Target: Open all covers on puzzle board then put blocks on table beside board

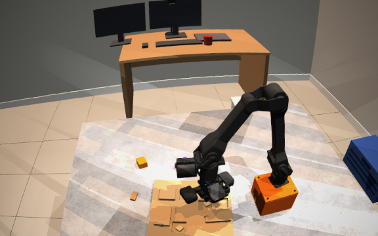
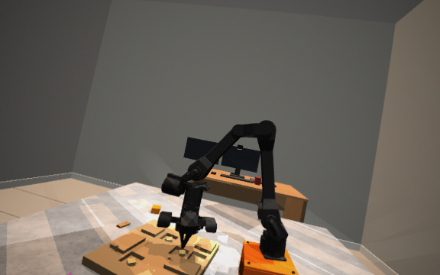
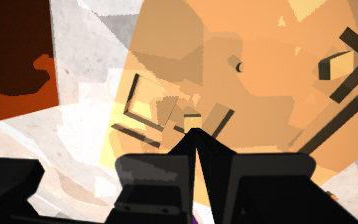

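Note:
The wooden puzzle board (image 1: 189,214) (image 2: 105,253) (image 3: 180,30) carries flat wood-coloured covers and dark-edged recesses. A small pale piece (image 2: 182,252) (image 3: 192,121) stands on it right by my fingertips. Another pale piece (image 1: 179,228) (image 2: 131,261) (image 3: 341,66) is near the board's front, and a third (image 2: 169,238) is towards the back. I cannot tell whether these are knobs or blocks. My gripper (image 2: 182,246) (image 3: 195,131) is shut and empty, pointing down low over the board; contact is unclear. A yellow-orange block (image 1: 142,162) (image 2: 156,208) and a thin brown piece (image 1: 134,196) (image 2: 123,224) lie off the board.
A purple block (image 1: 184,158) is mostly hidden behind the hand, beyond the board's back edge. The orange arm base (image 1: 275,196) (image 2: 262,263) (image 3: 15,45) stands to the board's right. A blue box (image 1: 373,167) is farther right. A desk (image 1: 182,50) with monitors stands behind.

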You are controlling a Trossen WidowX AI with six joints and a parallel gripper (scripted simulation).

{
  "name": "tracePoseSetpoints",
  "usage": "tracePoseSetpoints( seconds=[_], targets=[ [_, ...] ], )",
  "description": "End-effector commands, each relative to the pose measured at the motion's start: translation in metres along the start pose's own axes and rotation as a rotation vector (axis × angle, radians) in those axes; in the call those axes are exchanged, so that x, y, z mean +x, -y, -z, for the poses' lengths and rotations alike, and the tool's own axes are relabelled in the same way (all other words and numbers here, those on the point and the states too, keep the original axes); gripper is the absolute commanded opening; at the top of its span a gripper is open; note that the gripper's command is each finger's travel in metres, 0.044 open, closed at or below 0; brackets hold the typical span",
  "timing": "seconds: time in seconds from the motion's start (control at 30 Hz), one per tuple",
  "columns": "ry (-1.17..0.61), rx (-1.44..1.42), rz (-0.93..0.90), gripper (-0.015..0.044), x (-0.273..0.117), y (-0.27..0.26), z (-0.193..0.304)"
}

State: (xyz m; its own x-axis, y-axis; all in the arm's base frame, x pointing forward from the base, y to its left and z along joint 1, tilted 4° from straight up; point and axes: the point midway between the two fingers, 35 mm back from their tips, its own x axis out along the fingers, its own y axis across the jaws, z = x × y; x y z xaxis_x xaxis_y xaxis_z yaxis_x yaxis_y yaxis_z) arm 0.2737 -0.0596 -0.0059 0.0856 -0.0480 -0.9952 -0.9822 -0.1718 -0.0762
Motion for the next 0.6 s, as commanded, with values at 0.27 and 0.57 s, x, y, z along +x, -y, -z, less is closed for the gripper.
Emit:
tracePoseSetpoints(
  seconds=[0.27,0.57],
  targets=[
    [0.006,-0.004,-0.007,0.0000,0.0117,-0.0020,-0.0008],
    [0.006,-0.004,-0.007,0.0000,0.0118,-0.0017,-0.0009]
  ],
)
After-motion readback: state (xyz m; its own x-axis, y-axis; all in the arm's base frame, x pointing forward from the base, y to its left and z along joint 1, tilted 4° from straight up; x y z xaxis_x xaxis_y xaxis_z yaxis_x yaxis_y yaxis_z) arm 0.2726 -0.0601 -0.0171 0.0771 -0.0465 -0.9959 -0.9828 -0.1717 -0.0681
